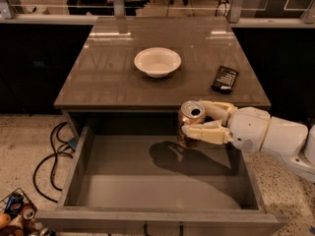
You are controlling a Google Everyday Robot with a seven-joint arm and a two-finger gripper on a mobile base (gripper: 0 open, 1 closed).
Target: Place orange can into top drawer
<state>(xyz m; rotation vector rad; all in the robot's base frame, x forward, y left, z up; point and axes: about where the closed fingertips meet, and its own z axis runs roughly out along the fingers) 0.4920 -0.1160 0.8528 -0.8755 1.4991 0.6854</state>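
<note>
Metallic orange can (pixel 191 112), plastic-looking gripper (pixel 195 118) above drawer (pixel 162 183)

The white arm (pixel 275 139) reaches in from the right edge, roughly level, its rounded wrist housing leading to the gripper (pixel 193 118). The gripper sits above the rear right part of the open top drawer (pixel 74 171), its two cream fingers (pixel 204 132) clamped on either side of the upright orange can (pixel 191 113).

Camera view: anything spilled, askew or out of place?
Nothing stands out. The hand holds the orange can upright above the open drawer, back right; the bowl sits upright on the table, a dark flat item near its right edge.
</note>
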